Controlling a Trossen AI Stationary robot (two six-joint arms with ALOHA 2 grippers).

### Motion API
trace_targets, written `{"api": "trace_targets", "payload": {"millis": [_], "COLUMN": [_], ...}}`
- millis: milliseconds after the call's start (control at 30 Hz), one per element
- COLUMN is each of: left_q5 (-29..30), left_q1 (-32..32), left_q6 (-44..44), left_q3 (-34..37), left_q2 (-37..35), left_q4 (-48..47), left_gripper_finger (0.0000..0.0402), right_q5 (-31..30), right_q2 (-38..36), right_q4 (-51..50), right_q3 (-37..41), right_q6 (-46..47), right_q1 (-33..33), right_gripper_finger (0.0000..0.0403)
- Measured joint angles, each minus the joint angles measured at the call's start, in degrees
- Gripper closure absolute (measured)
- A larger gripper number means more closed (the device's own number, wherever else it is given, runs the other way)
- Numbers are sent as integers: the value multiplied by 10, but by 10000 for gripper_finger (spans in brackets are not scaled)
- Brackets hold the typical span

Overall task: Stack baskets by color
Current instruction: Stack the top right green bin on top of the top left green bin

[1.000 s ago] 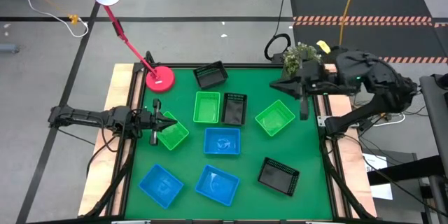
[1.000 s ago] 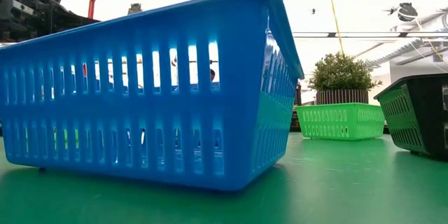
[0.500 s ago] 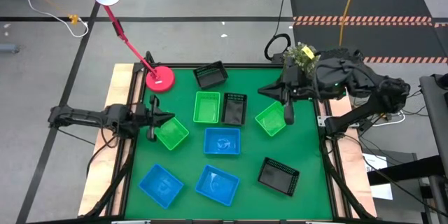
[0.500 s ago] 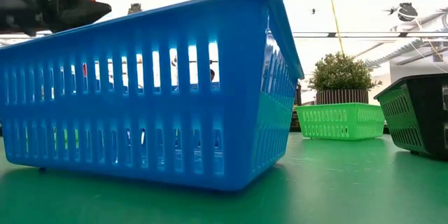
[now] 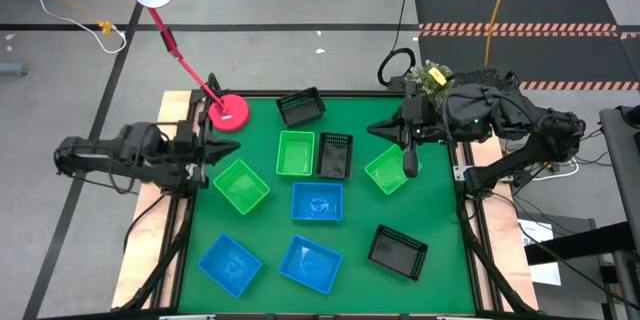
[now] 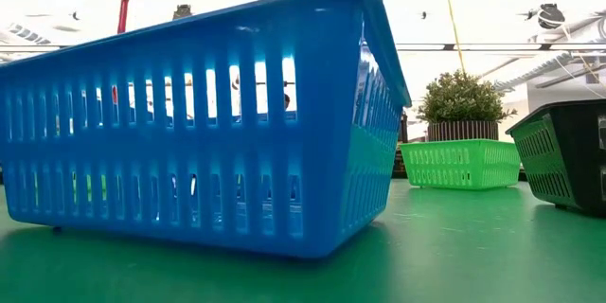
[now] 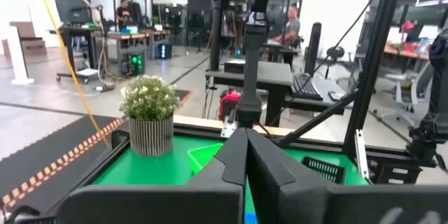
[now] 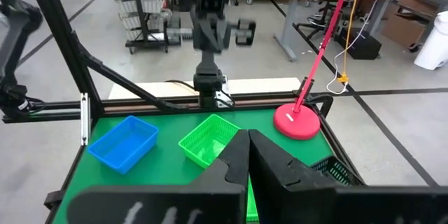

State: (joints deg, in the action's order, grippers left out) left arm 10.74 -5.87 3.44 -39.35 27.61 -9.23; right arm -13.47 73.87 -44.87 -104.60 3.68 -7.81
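Nine slotted plastic baskets are spread singly over the green table (image 5: 350, 230); none is stacked. A green basket (image 5: 241, 186) lies near the table's left edge, a second green basket (image 5: 295, 153) sits at the middle with a black basket (image 5: 335, 155) just beside it on the right, and a third green basket (image 5: 388, 171) lies tilted toward the right side. A blue basket (image 5: 317, 202) rests at the centre, with two more blue baskets (image 5: 230, 263) (image 5: 310, 264) along the near edge. Another black basket (image 5: 300, 107) is placed at the far edge and a third black basket (image 5: 398, 251) at the near right.

The left gripper (image 5: 207, 150) is held over the table's left edge, just beside the leftmost green basket, its fingers pressed together on nothing. The right gripper (image 5: 409, 163) is poised above the tilted green basket, its fingers likewise closed and empty.

A pink desk lamp (image 5: 228, 112) stands at the far left corner and a potted plant (image 5: 432, 76) at the far right corner.
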Motion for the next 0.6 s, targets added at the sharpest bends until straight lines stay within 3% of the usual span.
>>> {"api": "trace_targets", "payload": {"millis": [433, 600], "left_q5": [29, 29], "left_q1": [0, 0], "left_q6": [23, 31], "left_q3": [-371, -464], "left_q2": [284, 395], "left_q4": [-163, -181], "left_gripper_finger": [397, 393], "right_q5": [2, 45], "right_q2": [-21, -41], "right_q4": [-56, -104], "right_q3": [0, 0], "right_q6": [5, 113], "right_q1": [0, -1], "right_gripper_finger": [403, 403]}}
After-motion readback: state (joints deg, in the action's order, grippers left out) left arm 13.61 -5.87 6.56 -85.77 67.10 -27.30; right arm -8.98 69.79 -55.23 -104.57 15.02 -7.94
